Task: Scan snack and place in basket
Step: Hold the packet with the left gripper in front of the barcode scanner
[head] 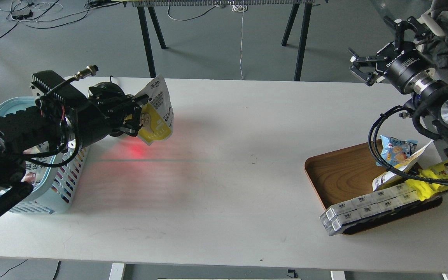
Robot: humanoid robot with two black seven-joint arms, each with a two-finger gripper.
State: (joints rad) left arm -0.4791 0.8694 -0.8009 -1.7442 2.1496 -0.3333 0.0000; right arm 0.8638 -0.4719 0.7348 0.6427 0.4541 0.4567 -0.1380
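Note:
The snack pouch (157, 112), yellow below with a round bean picture and white on top, hangs tilted above the table's far left. My left gripper (135, 116) is shut on the pouch's left edge. The light blue basket (66, 177) stands at the left table edge, mostly hidden behind my left arm, with packets inside. The pouch is to the right of the basket, apart from it. A black scanner (105, 88) sits behind the gripper; its red glow (136, 149) falls on the table under the pouch. My right gripper (368, 68) is open and empty, high at the far right.
A brown wooden tray (340, 177) at the right holds a blue pouch (395, 149), bright yellow packets (436, 177) and several grey-white boxes (368, 208). Black cables from my right arm hang over the tray. Table legs stand behind the table.

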